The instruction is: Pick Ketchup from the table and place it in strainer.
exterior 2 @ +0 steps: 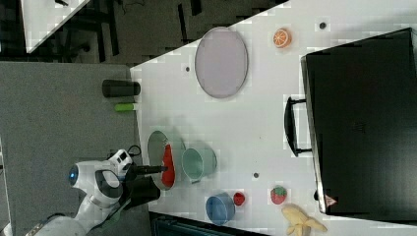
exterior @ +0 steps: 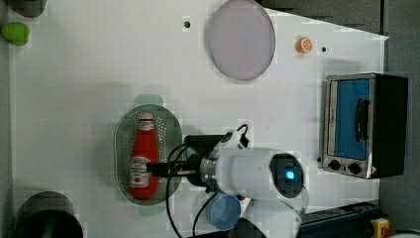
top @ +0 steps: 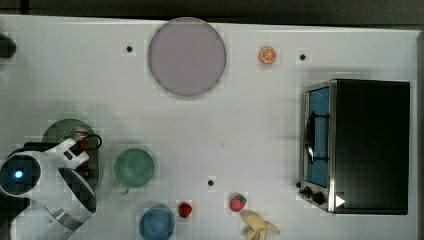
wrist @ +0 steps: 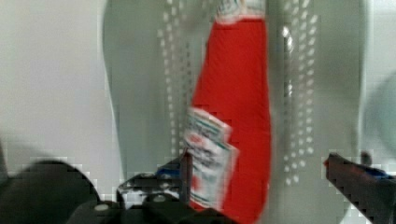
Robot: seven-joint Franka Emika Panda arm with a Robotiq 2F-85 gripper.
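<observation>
The fingers (wrist: 359, 179) stand wide apart astride the ketchup (wrist: 238, 116), gripping nothing. In the left view, the ketchup (exterior: 143, 156) lies flat inside the strainer (exterior: 171, 129); in the top view the arm (top: 60, 175) covers it.

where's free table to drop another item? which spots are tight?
Free: the wide bare stretch between the plate, the green cup and the toaster oven. Tight: the near edge, where the blue cup, strawberries and banana sit, and around the strainer holding the ketchup.

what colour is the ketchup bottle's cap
White, on the red ketchup lying in the strainer; clearest in the left view.
</observation>
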